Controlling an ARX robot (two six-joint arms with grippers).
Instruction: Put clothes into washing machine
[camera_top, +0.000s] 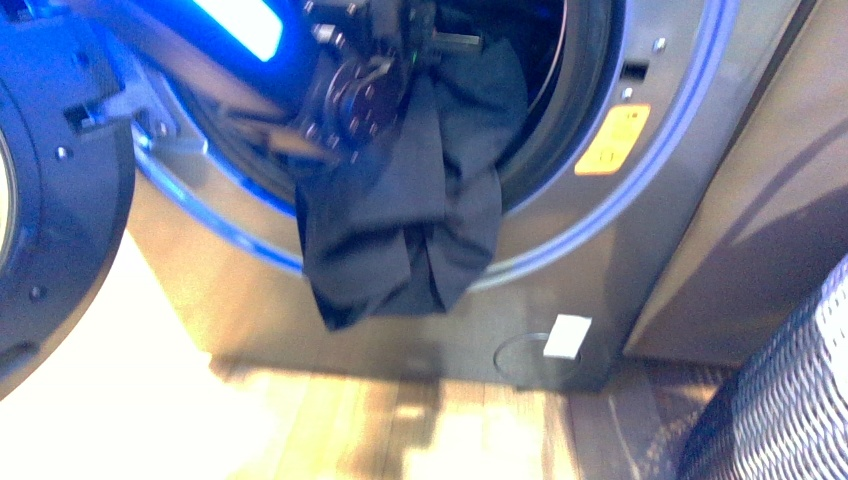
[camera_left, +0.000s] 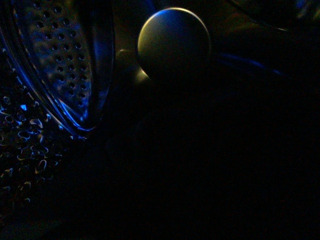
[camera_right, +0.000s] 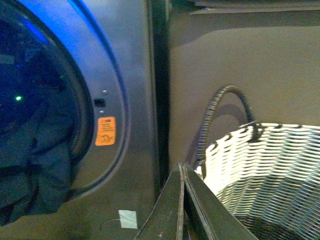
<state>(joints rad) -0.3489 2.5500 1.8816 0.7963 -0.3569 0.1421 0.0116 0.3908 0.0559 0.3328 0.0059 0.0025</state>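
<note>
Clothes (camera_top: 420, 200) draped over the washing machine (camera_top: 640, 250) porthole lip, half inside, hanging right under our left arm (camera_top: 350, 100). Left gripper hidden behind them, so we can't tell its state; that wrist view is dark. Right gripper (camera_right: 181, 172) pinched closed, empty, wicker basket (camera_right: 280, 160) just beside it.

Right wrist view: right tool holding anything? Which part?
Nothing. The right tool is shut and empty; the clothes hang over the washing machine rim.
</note>
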